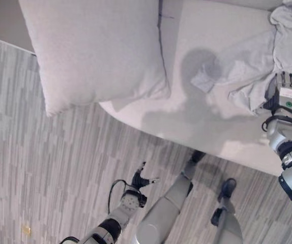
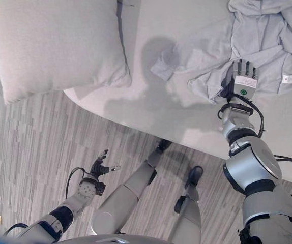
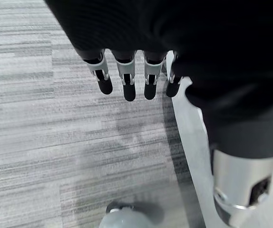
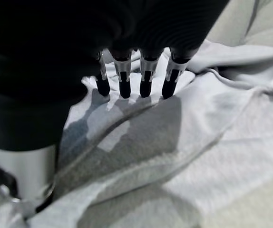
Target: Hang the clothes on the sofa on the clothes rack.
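Sofa (image 2: 186, 30) seat: crumpled grey shirt (image 2: 268, 46) well back from front edge, right hand (image 2: 243, 81) over it, fingers straight. Soft, limp; pinch a bunched fold. Left hand (image 2: 101, 168) relaxed over floor (image 1: 44, 168).

Right hand (image 2: 243, 81) stretched forward, fingers (image 4: 147, 76) straight; left hand (image 2: 101, 169) low, fingers relaxed.

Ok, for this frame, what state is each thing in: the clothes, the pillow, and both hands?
clothes: crumpled in a heap on the sofa, not yet lifted
pillow: lying on the sofa, overhanging its front edge
right hand: open, fingers straight over the clothes
left hand: open, low over the floor, holding nothing
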Available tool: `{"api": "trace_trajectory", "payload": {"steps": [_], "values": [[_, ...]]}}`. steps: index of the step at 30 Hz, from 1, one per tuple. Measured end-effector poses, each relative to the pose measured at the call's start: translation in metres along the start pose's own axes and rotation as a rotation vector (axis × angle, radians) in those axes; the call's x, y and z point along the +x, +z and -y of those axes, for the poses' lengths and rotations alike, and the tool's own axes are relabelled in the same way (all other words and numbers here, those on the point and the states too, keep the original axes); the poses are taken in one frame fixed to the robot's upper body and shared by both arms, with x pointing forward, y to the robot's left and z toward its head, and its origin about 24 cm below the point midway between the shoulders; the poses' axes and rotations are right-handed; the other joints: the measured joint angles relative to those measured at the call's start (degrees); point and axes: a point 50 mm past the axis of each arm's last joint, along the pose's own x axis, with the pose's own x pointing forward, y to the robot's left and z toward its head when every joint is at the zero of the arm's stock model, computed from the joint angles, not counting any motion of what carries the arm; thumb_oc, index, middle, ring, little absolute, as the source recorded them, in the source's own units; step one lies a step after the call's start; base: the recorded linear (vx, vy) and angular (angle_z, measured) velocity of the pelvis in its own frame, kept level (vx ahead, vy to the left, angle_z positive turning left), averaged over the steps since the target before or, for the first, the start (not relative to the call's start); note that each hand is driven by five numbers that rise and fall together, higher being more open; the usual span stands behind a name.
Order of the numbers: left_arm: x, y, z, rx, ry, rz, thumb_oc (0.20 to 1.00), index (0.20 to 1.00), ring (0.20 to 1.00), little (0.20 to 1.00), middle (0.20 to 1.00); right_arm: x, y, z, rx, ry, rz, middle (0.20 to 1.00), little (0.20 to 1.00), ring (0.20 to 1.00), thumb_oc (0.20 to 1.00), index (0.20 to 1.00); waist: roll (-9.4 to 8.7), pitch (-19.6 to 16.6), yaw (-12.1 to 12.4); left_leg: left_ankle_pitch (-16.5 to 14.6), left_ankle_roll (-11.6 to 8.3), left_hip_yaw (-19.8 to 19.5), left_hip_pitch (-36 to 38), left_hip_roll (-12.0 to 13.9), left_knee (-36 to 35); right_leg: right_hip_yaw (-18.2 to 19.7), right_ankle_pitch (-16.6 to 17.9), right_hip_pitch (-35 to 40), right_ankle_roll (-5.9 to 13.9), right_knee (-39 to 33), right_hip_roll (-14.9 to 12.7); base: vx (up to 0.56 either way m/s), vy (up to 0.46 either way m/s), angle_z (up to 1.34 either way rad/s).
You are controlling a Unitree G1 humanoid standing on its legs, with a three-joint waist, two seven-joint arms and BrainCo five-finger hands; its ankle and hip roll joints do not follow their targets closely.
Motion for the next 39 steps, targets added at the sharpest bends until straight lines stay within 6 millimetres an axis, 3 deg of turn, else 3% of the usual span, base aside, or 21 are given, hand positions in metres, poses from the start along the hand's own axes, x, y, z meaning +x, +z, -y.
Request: {"api": "trace_trajectory", "payload": {"steps": [3, 4, 9, 16, 20, 23, 29, 35, 39], "values": [[-0.001, 0.003, 0.002, -0.001, -0.005, 0.021, 1.0, 1.0, 1.0, 1.0, 1.0, 0.005, 0.007, 0.004, 0.039, -0.011, -0.028, 1.0, 1.0, 1.0, 1.0, 1.0, -0.97, 0.2, -0.8, 0.2, 0.29, 0.0, -2.2, 0.1, 0.1, 0.0, -0.6, -3.1, -0.08, 1.9, 0.0, -0.03, 0.007, -0.02], [-0.001, 0.003, 0.002, 0.001, -0.006, 0.018, 1.0, 1.0, 1.0, 1.0, 1.0, 0.009, 0.009, 0.008, 0.049, -0.016, -0.046, 0.2, 0.2, 0.2, 0.2, 0.2, -0.96, 0.2, -1.5, 0.3, 0.33, -0.1, -2.9, 0.1, 0.1, -0.2, -0.6, -3.6, -0.09, 1.9, 0.0, -0.02, 0.04, 0.0], [0.0, 0.011, -0.014, 0.017, 0.019, 0.073, 1.0, 1.0, 1.0, 1.0, 1.0, 0.007, 0.007, 0.005, 0.139, 0.002, -0.087, 0.2, 0.2, 0.2, 0.2, 0.2, -1.64, 0.5, -1.4, 0.2, 0.33, 0.1, -3.0, 0.2, 0.1, -0.2, -1.6, -4.9, -0.16, 4.1, -0.2, 0.0, 0.013, 0.0], [0.0, -0.001, -0.027, 0.025, 0.092, 0.023, 1.0, 1.0, 1.0, 1.0, 1.0, 0.001, 0.014, -0.003, 0.434, 0.06, -0.222, 0.2, 0.2, 0.2, 0.2, 0.2, -1.86, 0.2, -1.5, -0.1, -0.16, 0.1, -1.2, 0.2, 0.8, -0.6, -1.8, -2.5, -0.23, 3.7, -0.2, 0.0, -0.006, 0.01], [-0.003, -0.017, -0.031, 0.084, 0.1, -0.055, 1.0, 1.0, 1.0, 1.0, 1.0, -0.027, 0.031, -0.032, 0.693, 0.154, -0.322, 0.2, 0.2, 0.2, 0.2, 0.2, -2.51, -0.5, -3.1, -0.5, -0.74, 0.0, 2.5, 0.2, 0.9, -1.2, -1.5, 2.6, -0.31, 1.0, -0.2, -0.01, -0.06, 0.02], [-0.006, -0.025, -0.034, 0.072, 0.128, -0.084, 1.0, 1.0, 1.0, 1.0, 1.0, -0.061, 0.044, -0.059, 0.965, 0.251, -0.469, 0.2, 0.2, 0.2, 0.2, 0.2, -3.56, -3.7, -4.4, -1.2, -1.09, -0.1, 4.3, 1.0, 0.8, -2.0, 0.2, 5.8, -0.34, -2.3, 0.4, -0.04, -0.134, -0.05], [-0.012, -0.037, -0.037, 0.066, 0.156, -0.158, 1.0, 1.0, 1.0, 1.0, 1.0, -0.086, 0.073, -0.06, 1.425, 0.271, -0.583, 0.2, 0.2, 0.2, 0.2, 0.2, -4.25, -4.2, -5.9, -1.1, -0.96, -0.3, 10.1, 2.1, -1.6, -2.7, 3.1, 13.3, -1.18, -8.6, 1.6, -0.04, -0.106, -0.02], [-0.023, -0.053, -0.033, 0.059, 0.151, -0.232, 1.0, 1.0, 1.0, 1.0, 1.0, -0.097, 0.095, -0.049, 1.733, 0.293, -0.568, 0.2, 0.2, 0.2, 0.2, 0.2, -5.75, -5.2, -6.5, -0.7, -0.54, -1.5, 14.3, 2.7, -3.2, -3.5, 3.6, 17.8, -1.88, -10.5, 2.5, -0.03, -0.072, 0.05], [-0.029, -0.061, -0.03, 0.06, 0.125, -0.267, 1.0, 1.0, 1.0, 1.0, 1.0, -0.099, 0.098, -0.049, 1.805, 0.313, -0.58, 0.2, 0.2, 0.2, 0.2, 0.2, -6.47, -5.8, -6.3, -0.7, -0.47, -1.7, 15.3, 2.8, -3.3, -3.9, 3.8, 19.2, -2.2, -11.4, 2.8, -0.01, -0.039, 0.05]]}}
